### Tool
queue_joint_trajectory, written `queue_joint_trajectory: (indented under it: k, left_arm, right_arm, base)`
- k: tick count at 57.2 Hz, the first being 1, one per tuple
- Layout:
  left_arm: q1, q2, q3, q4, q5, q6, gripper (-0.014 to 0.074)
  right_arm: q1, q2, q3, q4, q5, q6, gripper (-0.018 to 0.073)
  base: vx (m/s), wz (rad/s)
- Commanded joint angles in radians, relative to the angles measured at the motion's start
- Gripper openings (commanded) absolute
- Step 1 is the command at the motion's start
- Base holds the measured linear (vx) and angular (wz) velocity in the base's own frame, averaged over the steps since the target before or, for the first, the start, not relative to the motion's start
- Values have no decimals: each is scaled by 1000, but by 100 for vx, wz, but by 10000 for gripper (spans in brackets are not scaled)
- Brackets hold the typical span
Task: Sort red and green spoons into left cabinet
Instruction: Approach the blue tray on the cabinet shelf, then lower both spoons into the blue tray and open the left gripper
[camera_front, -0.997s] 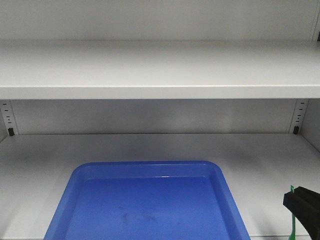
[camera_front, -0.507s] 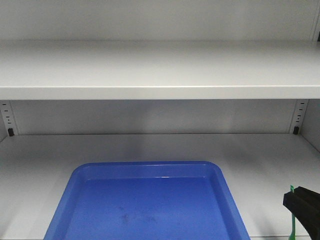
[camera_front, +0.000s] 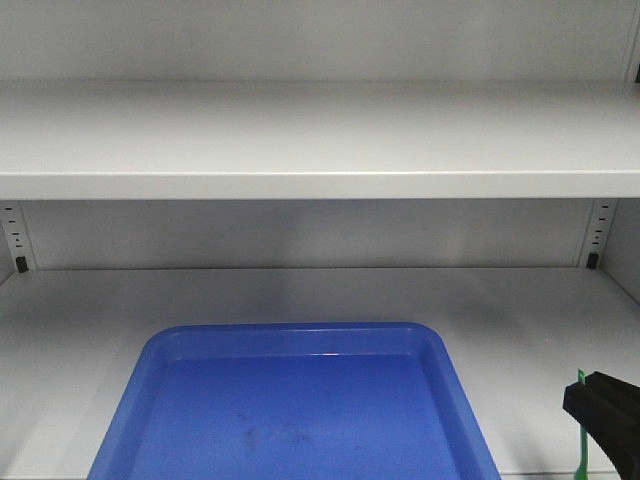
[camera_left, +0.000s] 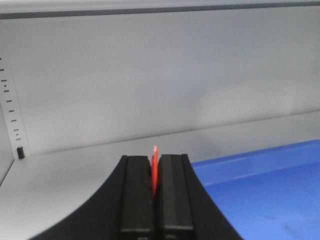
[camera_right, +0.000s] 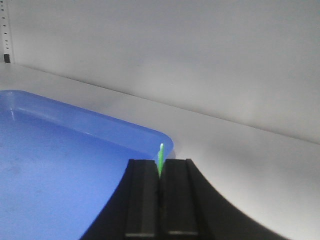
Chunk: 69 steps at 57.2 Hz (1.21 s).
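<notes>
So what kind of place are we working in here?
Most likely inside a light grey metal storage cabinet: a wide horizontal shelf overhead, slotted uprights at the back corners, and a blue plastic tray sitting on the lower shelf.

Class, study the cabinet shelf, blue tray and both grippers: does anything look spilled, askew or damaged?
Nothing stands out. The blue tray sits flat on the cabinet shelf, with only faint dark scuffs inside. The left gripper pinches the red spoon, the right gripper the green spoon.
</notes>
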Motion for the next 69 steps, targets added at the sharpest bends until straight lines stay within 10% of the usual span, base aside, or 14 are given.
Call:
queue_joint_trajectory:
  k: [1,22,41,69]
  left_arm:
    - [-3,2,-27,-10,-210,-12,-6]
    - [-76,240,-31,99,-523,-116,0]
    - [-187,473,-200,96,-478,-145,0]
    - [-258,668,-286,95,-482,-166,43]
  right_arm:
    - [-3,-5,-34,28,-50,-2,-6]
    - [-2,139,-206,-43,-160,64,0]
    - [9,282,-270,-151,-254,187,8]
    - [429,446,-463,-125,268,95,30]
  base:
    - [0,0]
    - [0,0]
    - [0,0]
    - [0,0]
